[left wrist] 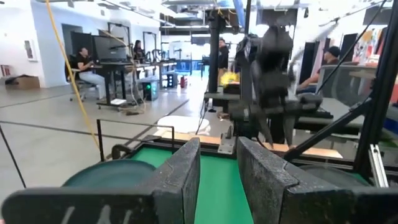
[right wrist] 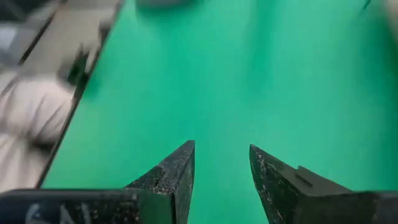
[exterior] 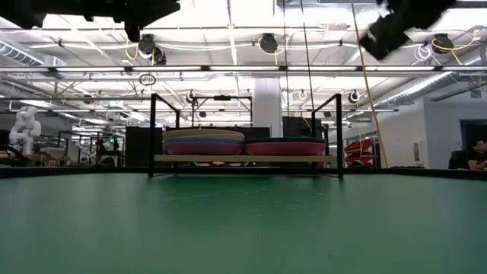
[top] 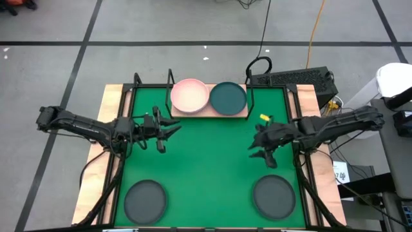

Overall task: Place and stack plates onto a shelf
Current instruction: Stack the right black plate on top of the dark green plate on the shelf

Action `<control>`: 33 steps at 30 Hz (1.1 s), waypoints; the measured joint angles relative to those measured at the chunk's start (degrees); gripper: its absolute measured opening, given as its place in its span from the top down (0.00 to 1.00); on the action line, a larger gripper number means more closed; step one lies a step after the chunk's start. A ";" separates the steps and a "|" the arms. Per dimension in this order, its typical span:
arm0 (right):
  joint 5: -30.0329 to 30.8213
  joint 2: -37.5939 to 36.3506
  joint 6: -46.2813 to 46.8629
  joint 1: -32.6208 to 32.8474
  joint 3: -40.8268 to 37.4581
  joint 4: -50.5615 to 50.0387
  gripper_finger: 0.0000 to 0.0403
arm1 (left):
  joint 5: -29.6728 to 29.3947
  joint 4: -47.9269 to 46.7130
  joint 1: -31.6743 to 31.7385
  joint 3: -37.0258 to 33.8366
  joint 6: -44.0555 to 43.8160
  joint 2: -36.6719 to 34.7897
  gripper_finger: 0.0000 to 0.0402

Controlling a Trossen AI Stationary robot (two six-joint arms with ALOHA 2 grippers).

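The light wooden shelf [top: 209, 111] stands at the table's far edge on black rods. It carries two stacks of plates, one topped by a light pink plate [top: 190, 95] and one by a dark teal plate [top: 228, 98]. In the low view the left stack [exterior: 204, 141] stands taller than the right stack [exterior: 285, 146]. Two dark grey plates [top: 145, 200] [top: 273, 196] lie flat on the green mat near the near edge. My left gripper [top: 170, 132] is open, above the mat and left of the middle. My right gripper [top: 256, 145] is open, above the mat on the right. Both hold nothing.
Wooden strips [top: 109, 109] border the green mat [top: 209, 161] on either side. Black frame rods [top: 116, 180] run along both sides of the table. A keyboard [top: 293, 78] and cables lie behind the far right corner. People sit at desks in the room beyond.
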 joint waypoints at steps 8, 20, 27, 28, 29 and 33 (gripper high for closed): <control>-12.45 7.70 6.21 0.00 -5.30 -6.72 0.67 | 0.18 0.41 -0.33 0.15 -1.45 -0.02 0.73; -20.95 9.46 10.47 2.08 -18.50 6.96 0.67 | 0.22 -0.58 -0.35 0.17 -2.73 0.00 0.73; -19.45 9.42 15.23 4.28 -23.78 16.44 0.67 | 0.22 -0.63 -0.35 0.17 -3.11 0.00 0.73; -18.62 9.42 16.29 4.56 -24.29 17.05 0.67 | 0.22 -0.64 -0.35 0.17 -3.27 0.00 0.73; -17.79 9.42 16.86 4.92 -24.60 17.33 0.67 | 0.21 -0.63 -0.35 0.17 -3.45 0.00 0.73; -14.98 9.42 17.90 6.02 -25.81 17.27 0.67 | 0.20 -0.65 -0.35 0.20 -3.74 0.00 0.73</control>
